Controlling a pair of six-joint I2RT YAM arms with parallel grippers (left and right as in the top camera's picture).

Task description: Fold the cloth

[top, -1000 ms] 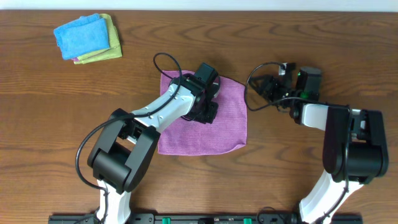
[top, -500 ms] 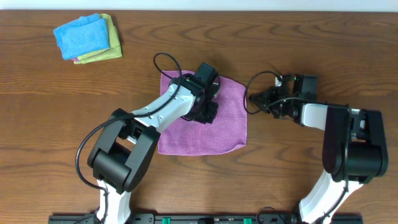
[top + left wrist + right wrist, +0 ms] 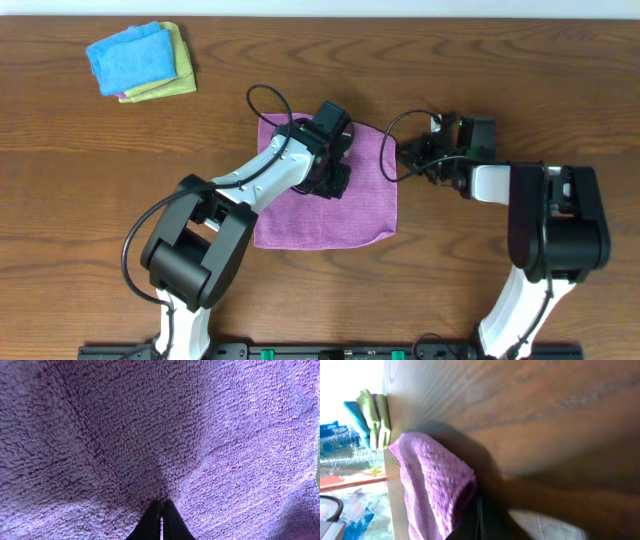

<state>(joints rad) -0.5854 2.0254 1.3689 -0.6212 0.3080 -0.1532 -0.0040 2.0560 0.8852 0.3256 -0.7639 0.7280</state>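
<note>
Between left fingers [image 3: 153, 521], purple cloth [image 3: 345, 210] pinched — right fingers [image 3: 476, 527] nipping its edge

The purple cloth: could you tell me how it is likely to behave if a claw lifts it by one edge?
Probably floppy: the purple cloth puckers into creases toward the left claw, so it should drape. Likely light: it lies thin and flat on the table. Its looped pile looks grippy, so slipping seems unlikely.
</note>
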